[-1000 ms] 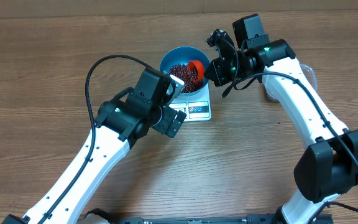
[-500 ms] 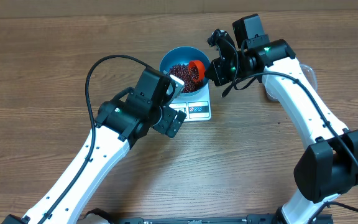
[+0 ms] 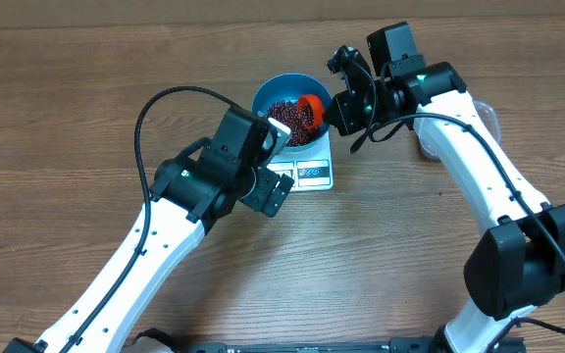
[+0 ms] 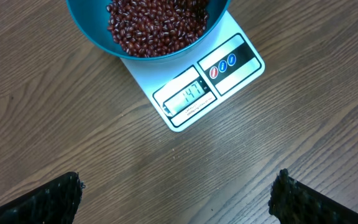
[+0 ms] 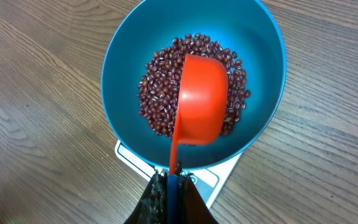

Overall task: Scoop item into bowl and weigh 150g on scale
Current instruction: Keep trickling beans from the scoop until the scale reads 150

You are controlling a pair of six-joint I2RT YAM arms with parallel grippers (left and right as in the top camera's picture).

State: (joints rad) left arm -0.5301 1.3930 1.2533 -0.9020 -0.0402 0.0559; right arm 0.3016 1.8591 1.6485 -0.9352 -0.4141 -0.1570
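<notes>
The blue bowl stands on the white scale and holds a heap of dark red beans. An orange scoop lies tipped over the beans, its back facing up. My right gripper is shut on the scoop's handle at the bowl's right rim. In the right wrist view the scoop covers part of the beans, and the gripper pinches the thin handle. My left gripper hangs open over bare wood in front of the scale, whose display reads 147. The bowl sits above it.
A clear plastic tub sits at the right, mostly hidden behind the right arm. The left arm's black cable loops over the wooden table. The table's far edge runs along the top.
</notes>
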